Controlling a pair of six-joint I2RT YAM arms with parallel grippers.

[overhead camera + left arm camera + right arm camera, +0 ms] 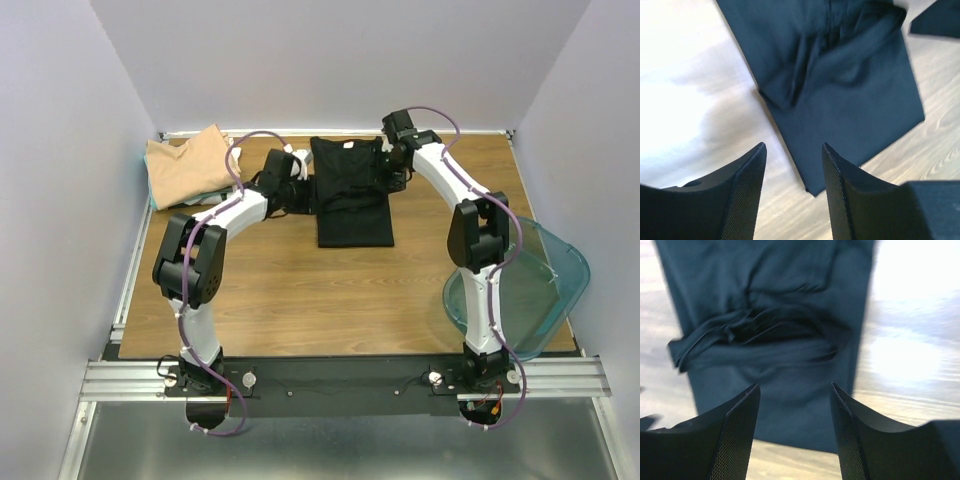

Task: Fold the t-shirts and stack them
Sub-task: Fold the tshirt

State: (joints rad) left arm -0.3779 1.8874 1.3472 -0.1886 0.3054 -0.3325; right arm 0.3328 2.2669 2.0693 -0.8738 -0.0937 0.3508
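Note:
A black t-shirt (352, 195) lies folded into a long strip at the back middle of the table, bunched across its middle. My left gripper (301, 192) hovers at its left edge, my right gripper (393, 172) at its right edge. In the left wrist view the left gripper (793, 146) is open and empty above the black shirt's (840, 80) corner. The right wrist view shows the right gripper (795, 386) open and empty over the creased black cloth (775, 315). A tan t-shirt (185, 160) lies folded at the back left, with pale cloth (231, 186) showing under it.
A clear teal plastic bin (545, 290) hangs over the table's right edge beside the right arm. Grey walls close in the back and both sides. Bare wooden tabletop (330, 300) stretches between the black shirt and the arm bases.

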